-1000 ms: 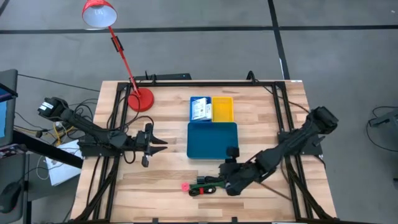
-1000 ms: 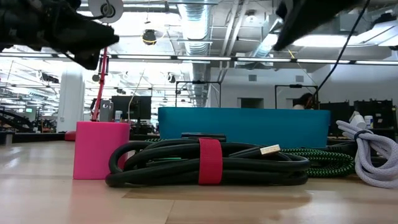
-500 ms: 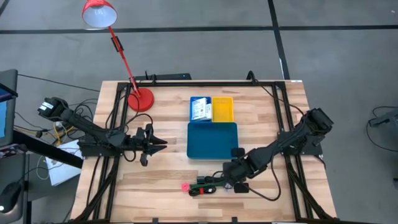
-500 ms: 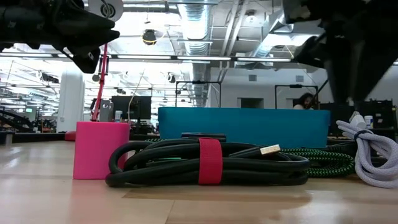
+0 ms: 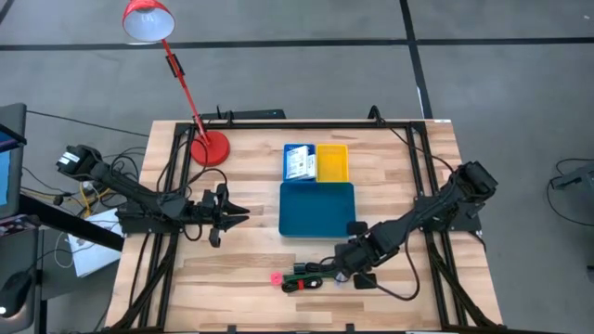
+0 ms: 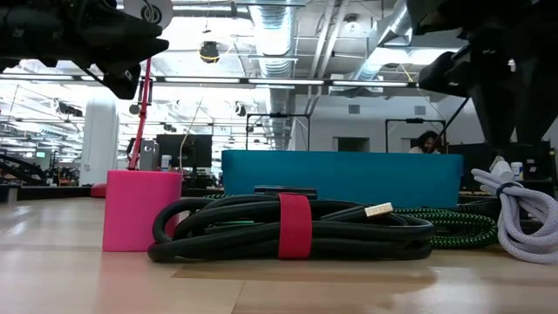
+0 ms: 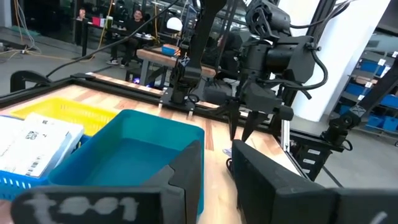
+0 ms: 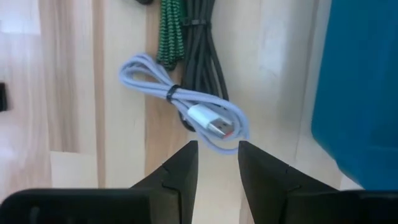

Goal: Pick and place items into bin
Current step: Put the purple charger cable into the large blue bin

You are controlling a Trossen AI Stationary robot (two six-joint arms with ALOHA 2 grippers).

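Note:
My right gripper [image 8: 217,163] is open and hangs above a coiled white cable [image 8: 186,111] on the table, touching nothing; in the high view it [image 5: 345,269] is just off the teal tray's [image 5: 316,209] near edge. Beside the white cable lie a green-and-black braided cable [image 8: 169,31] and a black cable bundle [image 6: 292,228] with a red strap. A pink block [image 5: 276,277] stands on the table left of the bundle. White packets [image 5: 297,163] lie in the small blue tray, next to the yellow tray [image 5: 332,162]. My left gripper [image 5: 234,215] waits open, left of the teal tray.
A red desk lamp's base [image 5: 211,148] stands at the far left of the table. Black frame rails [image 5: 422,199] run along both sides. Bare wood lies near the table's near edge.
My right gripper has come down toward the cables by the teal tray's near edge, dropping into the low view from above. The left arm and all items have stayed where they were.

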